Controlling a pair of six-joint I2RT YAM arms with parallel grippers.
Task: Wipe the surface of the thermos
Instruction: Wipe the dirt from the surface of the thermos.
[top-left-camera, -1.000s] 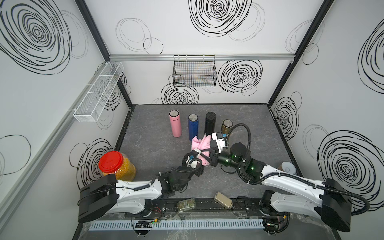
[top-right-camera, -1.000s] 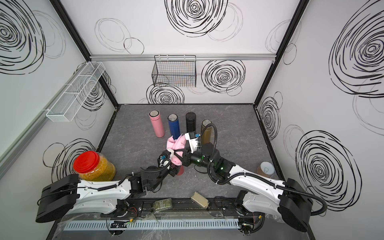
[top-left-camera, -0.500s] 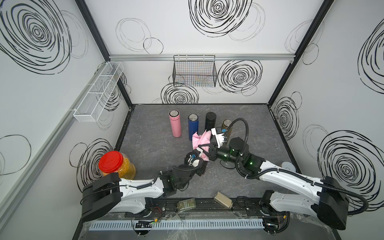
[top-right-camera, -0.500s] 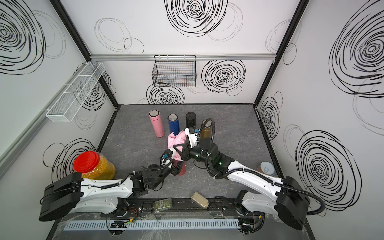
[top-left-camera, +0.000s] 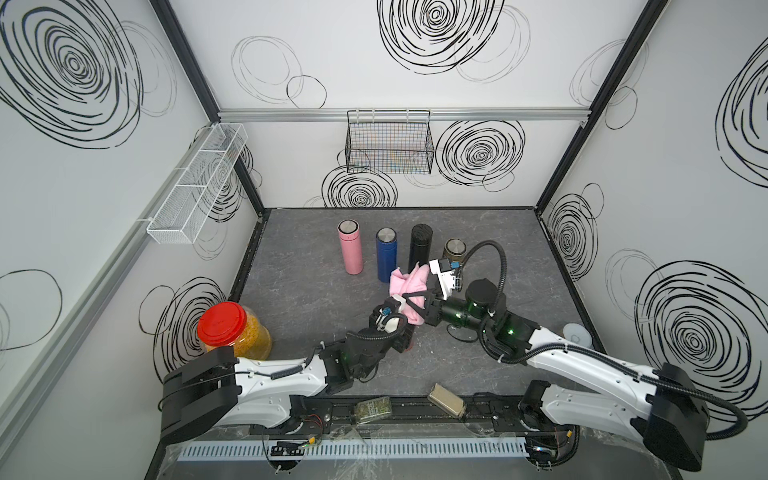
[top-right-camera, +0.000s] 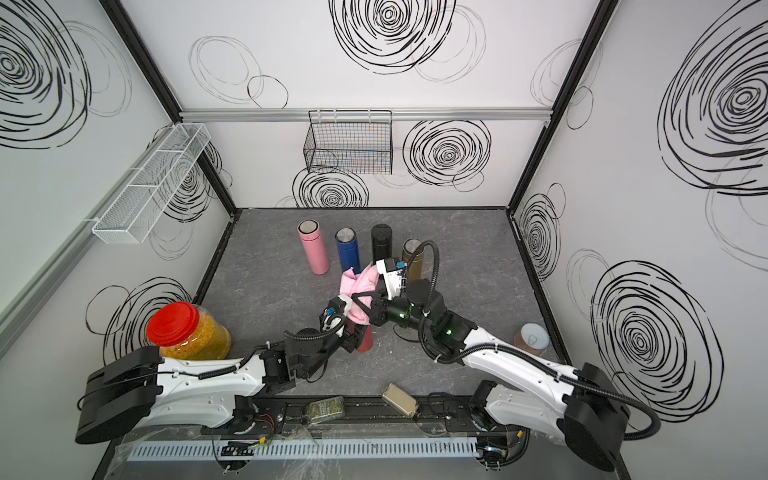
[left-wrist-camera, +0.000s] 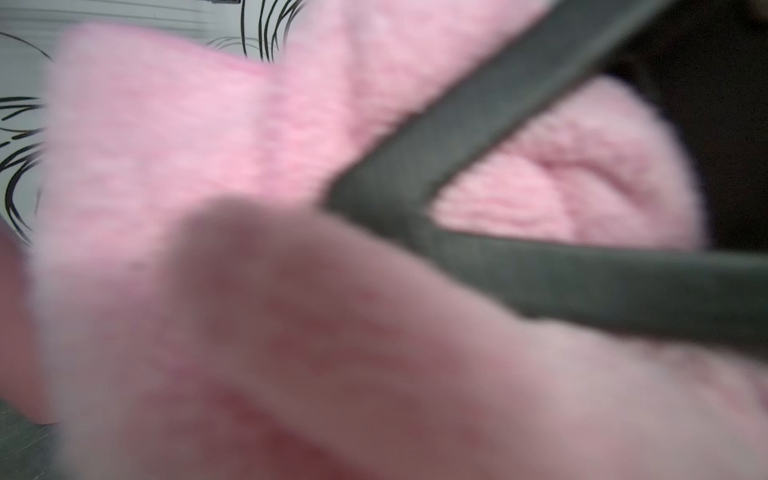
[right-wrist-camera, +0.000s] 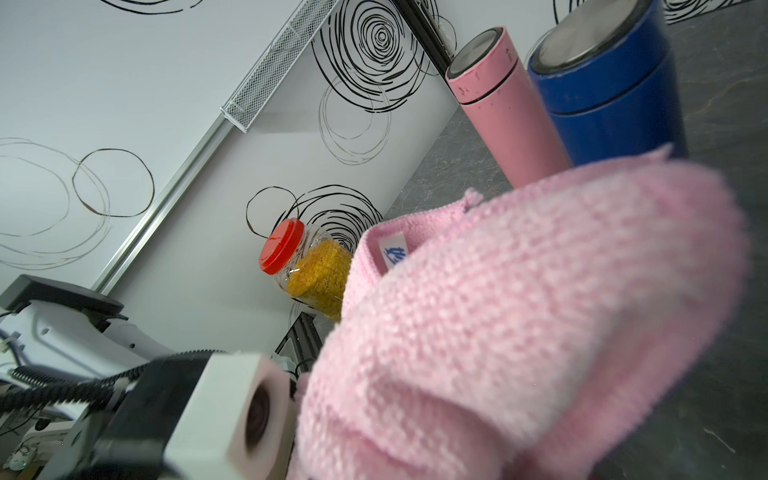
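A red thermos (top-right-camera: 365, 340) stands upright near the front middle of the floor; only its lower part shows in both top views (top-left-camera: 409, 343). My left gripper (top-right-camera: 353, 332) is shut around its body. A pink knitted cloth (top-left-camera: 409, 280) is draped over the thermos's top, and my right gripper (top-left-camera: 411, 301) is shut on it from the right. In the left wrist view the cloth (left-wrist-camera: 166, 145) fills the frame, crossed by the right gripper's dark fingers (left-wrist-camera: 582, 282). In the right wrist view the cloth (right-wrist-camera: 540, 291) hides the jaws.
Behind the cloth stand pink (top-left-camera: 350, 249), blue (top-left-camera: 386, 255), black (top-left-camera: 419, 245) and bronze (top-left-camera: 454, 249) thermoses. A red-lidded jar (top-left-camera: 232, 332) sits front left. A tan block (top-left-camera: 446, 400) and a green packet (top-left-camera: 372, 409) lie on the front rail. A black wire basket (top-left-camera: 388, 141) hangs on the back wall.
My right gripper has moved the pink cloth only slightly over the thermos's top. The left arm has shifted only slightly and keeps its grip.
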